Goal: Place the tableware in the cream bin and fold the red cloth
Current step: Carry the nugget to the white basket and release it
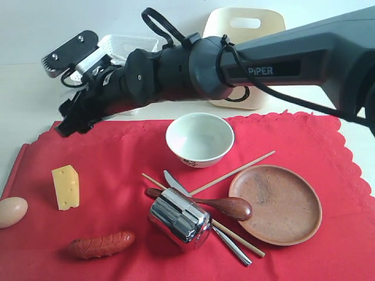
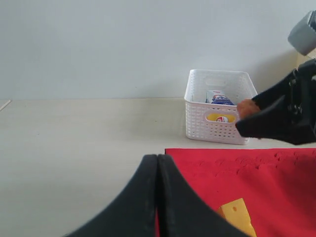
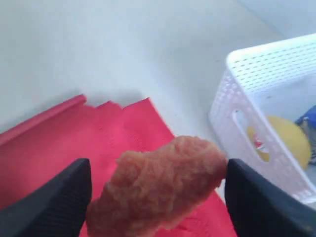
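On the red cloth [image 1: 117,175] stand the pale bowl [image 1: 199,139], the steel cup [image 1: 179,218] on its side, the brown plate [image 1: 275,204], the wooden spoon [image 1: 222,206], the knife [image 1: 233,246] and the chopsticks [image 1: 240,170]. The cream bin [image 1: 243,26] stands behind the cloth, partly hidden by the right arm. My right gripper [image 3: 158,182] reaches across to the cloth's far left corner [image 3: 59,143], shut on an orange-brown fried piece [image 3: 163,182] held above it. My left gripper [image 2: 158,163] is shut and empty, over the cloth's edge [image 2: 237,168].
A white lattice basket [image 3: 266,123] stands just beyond the cloth corner, holding a yellow packet and a carton [image 2: 217,98]. Cheese [image 1: 65,187], an egg [image 1: 12,211] and a sausage [image 1: 101,244] lie on the cloth's left part.
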{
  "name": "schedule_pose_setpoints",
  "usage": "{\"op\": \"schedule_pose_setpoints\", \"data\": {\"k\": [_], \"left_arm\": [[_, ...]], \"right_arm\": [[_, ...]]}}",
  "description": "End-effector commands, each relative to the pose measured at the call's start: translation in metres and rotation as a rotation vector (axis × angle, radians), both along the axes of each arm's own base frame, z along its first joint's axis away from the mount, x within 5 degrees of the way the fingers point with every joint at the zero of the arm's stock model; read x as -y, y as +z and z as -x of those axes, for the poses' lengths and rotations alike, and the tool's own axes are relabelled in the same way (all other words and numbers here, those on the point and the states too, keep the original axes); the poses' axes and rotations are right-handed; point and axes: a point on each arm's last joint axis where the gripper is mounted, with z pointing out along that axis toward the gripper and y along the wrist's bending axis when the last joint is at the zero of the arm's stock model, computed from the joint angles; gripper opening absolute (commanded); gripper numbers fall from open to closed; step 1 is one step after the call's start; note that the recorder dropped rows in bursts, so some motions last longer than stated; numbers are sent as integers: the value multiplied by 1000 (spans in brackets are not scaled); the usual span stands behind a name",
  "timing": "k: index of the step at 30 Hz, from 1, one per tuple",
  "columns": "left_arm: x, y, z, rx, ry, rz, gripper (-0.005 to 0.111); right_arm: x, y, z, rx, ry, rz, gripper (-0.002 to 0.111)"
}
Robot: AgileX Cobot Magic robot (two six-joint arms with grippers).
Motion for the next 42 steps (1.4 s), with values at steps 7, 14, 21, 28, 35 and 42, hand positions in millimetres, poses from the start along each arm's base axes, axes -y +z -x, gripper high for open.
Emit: {"op": "schedule_pose_setpoints", "data": {"k": [7, 14, 21, 28, 35, 42], "left_arm": [[0, 0, 0, 6, 2, -4, 0], [0, 0, 0, 6, 2, -4, 0], [0, 0, 0, 6, 2, -4, 0], [0, 0, 0, 6, 2, -4, 0], [0, 0, 0, 6, 2, -4, 0], [0, 0, 0, 6, 1, -4, 0]], "right_arm": [[27, 18, -33, 94, -254, -232, 0], [32, 25, -41, 159, -315, -299, 0], [33, 8, -49, 229, -361, -319, 0], [34, -14, -55, 284, -397, -324, 0], [33, -22, -59, 319, -415, -335, 20], [28, -30, -72, 275, -503, -428, 47]]}}
